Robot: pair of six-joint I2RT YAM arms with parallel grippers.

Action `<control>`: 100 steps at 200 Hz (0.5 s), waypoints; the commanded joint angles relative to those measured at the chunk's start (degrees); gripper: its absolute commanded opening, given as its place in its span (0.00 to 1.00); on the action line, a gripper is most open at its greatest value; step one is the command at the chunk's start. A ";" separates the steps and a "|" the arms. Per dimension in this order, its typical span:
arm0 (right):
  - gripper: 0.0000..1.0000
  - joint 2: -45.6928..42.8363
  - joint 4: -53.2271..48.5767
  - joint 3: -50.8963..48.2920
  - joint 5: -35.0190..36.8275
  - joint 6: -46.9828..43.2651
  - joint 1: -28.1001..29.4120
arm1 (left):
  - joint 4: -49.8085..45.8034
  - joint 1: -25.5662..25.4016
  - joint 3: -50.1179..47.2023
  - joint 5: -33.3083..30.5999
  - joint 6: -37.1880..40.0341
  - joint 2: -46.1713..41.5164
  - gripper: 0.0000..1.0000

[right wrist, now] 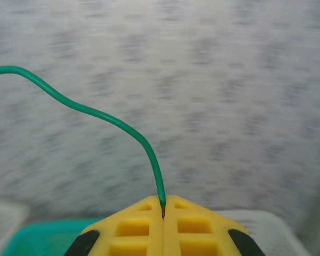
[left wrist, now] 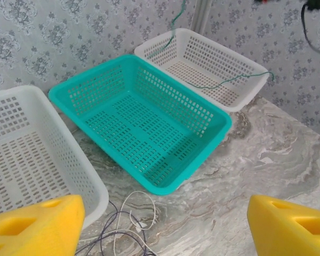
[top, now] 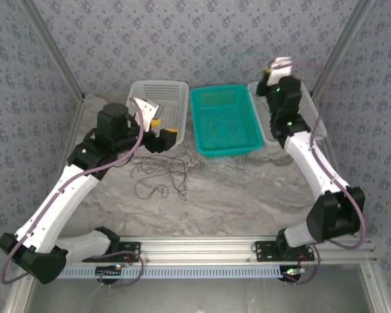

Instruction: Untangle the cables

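Table: grey-white marbled top [top: 247,189], with three baskets in a row along its far side.
Cables: a loose tangle [top: 163,173] of thread-thin dark and whitish wires lies on the table on the left side, in front of the left white basket. The loops overlap and cross, with stray ends trailing toward the near edge. In the left wrist view a whitish loop and dark strands [left wrist: 133,218] lie on the marble just in front of the teal basket's near corner.
Left gripper: it hovers [top: 164,128] over the far edge of the tangle. Its yellow fingers stand wide apart with nothing between them [left wrist: 165,224].
Left white basket: perforated plastic [top: 173,91], just beside the teal one.
Teal basket: the middle of the row [top: 194,120], slotted floor bare [left wrist: 96,90].
Right white basket: beside the teal one [top: 255,98], partly under the right arm.
Green cable: thin, smooth and bright green. It comes down along the back wall, crosses the right white basket [left wrist: 224,82] and runs over its far end rim.
Right gripper: raised over the far right corner [top: 274,72]. Its yellow fingers are pressed together [right wrist: 162,205], pinching the green cable [right wrist: 96,112], which rises from the tips and arcs off to the left.
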 commanded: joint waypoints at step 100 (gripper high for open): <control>1.00 17.97 -29.26 15.09 12.29 24.17 -13.26 | 2.49 -0.31 -3.31 -2.58 -4.83 0.41 0.80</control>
